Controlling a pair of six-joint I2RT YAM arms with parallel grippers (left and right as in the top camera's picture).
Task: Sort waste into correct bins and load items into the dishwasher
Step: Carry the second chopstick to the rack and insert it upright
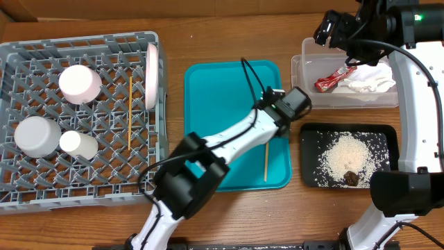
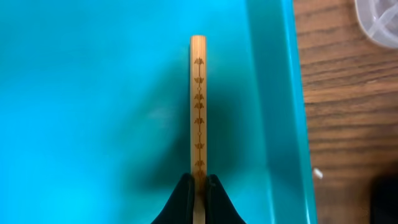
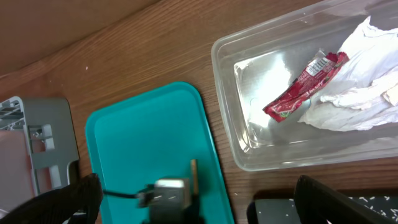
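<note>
One wooden chopstick (image 2: 198,106) is held just above the teal tray (image 2: 93,112), and my left gripper (image 2: 198,186) is shut on it near its far end. From above, the left gripper (image 1: 270,128) sits over the tray's right side, with the chopstick (image 1: 265,161) running toward the front edge. The grey dish rack (image 1: 21,187) holds another chopstick (image 1: 130,111), an upright plate (image 1: 151,75), a cup (image 1: 78,143) and two upturned bowls (image 1: 80,83). The clear tub (image 1: 305,97) holds the red wrapper (image 1: 335,78) and napkin (image 1: 371,80). My right gripper (image 1: 331,31) hangs open above the tub's left end.
A black tray (image 1: 312,139) at the front right carries a heap of rice (image 1: 350,156) and a brown lump (image 1: 352,178). The right arm's white links (image 1: 416,104) run along the table's right side. Bare wood separates the rack, the teal tray (image 1: 222,90) and the bins.
</note>
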